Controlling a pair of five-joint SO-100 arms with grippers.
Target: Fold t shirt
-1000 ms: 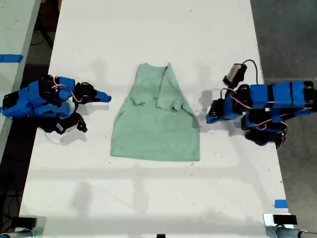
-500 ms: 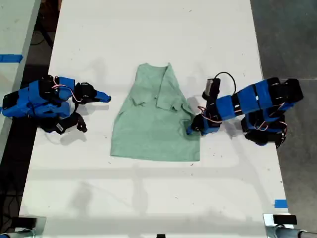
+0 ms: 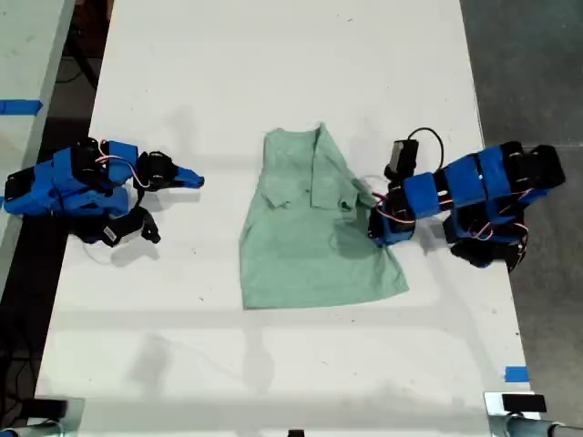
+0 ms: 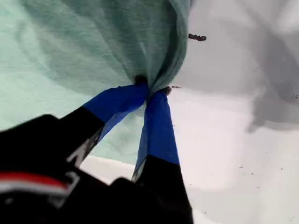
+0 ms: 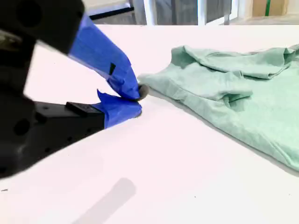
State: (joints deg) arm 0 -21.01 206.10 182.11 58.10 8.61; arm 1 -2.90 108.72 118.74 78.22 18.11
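Observation:
The pale mint-green t shirt (image 3: pixel 310 228) lies flat on the white table (image 3: pixel 273 64), its sleeves folded inward over the chest. My first gripper (image 3: pixel 375 228) is at the shirt's edge on the exterior view's right. In the first wrist view its blue-taped fingers (image 4: pixel 159 121) are pinched together on a gathered bit of the shirt's cloth (image 4: pixel 93 42). My second gripper (image 3: pixel 191 179) rests on the table at the exterior view's left, apart from the shirt. Its tips (image 5: pixel 135 100) are shut on nothing, and the shirt (image 5: pixel 233 93) lies ahead of it.
A blue tape mark (image 3: pixel 516 374) sits near the table's front corner on the exterior view's right. Dark floor (image 3: pixel 528 55) borders the table on that side. A second pale surface with blue tape (image 3: pixel 18 106) stands beyond the table's other edge.
My first gripper reached in to the shirt's edge, shut on it and dragged the whole shirt toward the exterior view's right. The second arm has not moved.

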